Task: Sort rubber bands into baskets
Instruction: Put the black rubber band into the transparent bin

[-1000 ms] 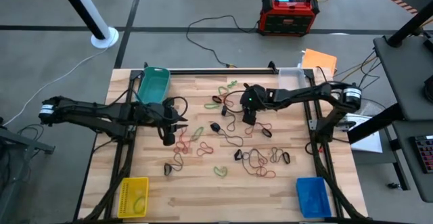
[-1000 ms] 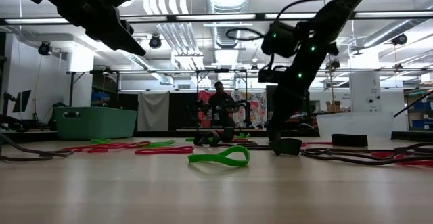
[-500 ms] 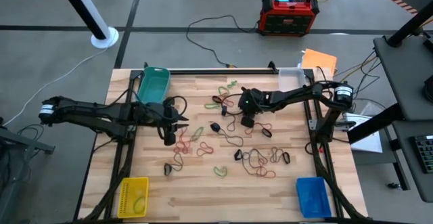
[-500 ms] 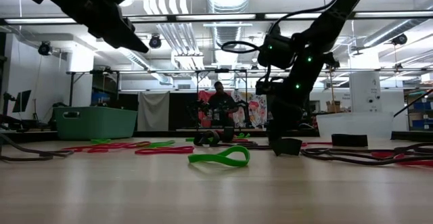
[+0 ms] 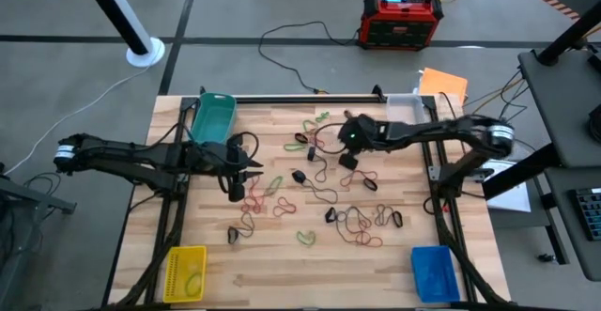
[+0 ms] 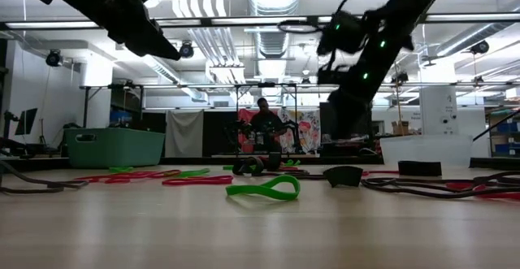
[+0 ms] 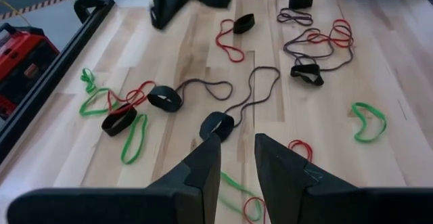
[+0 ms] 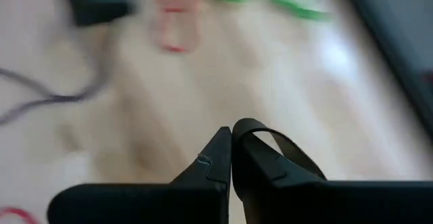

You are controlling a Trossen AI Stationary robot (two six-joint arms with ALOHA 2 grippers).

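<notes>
While the wooden table (image 5: 282,255) carried the whole job, its four baskets stood at the corners: the teal basket (image 5: 212,116) far left, the clear basket (image 5: 404,106) far right, the yellow basket (image 5: 185,273) near left and the blue basket (image 5: 434,272) near right. Between them lay the rubber bands (image 5: 352,219), spread over the middle in red, green, black and brownish loops, most of them not yet sorted; one green band seemed to lie in the yellow basket.

The right gripper (image 5: 348,160) hung above the far middle of the table with its fingers pressed together on a black rubber band (image 8: 270,137), whose loop curved out beside the fingertips in the right wrist view. The left gripper (image 5: 236,191) waited over the left part of the table, fingers (image 7: 203,166) a little apart and holding nothing that I could see, high above red and green bands.

The hold looked thin. I judged that the band could slip out during a fast swing, because only a small part of it sat between the fingers. It could also land on a basket's rim, or in the wrong basket.
</notes>
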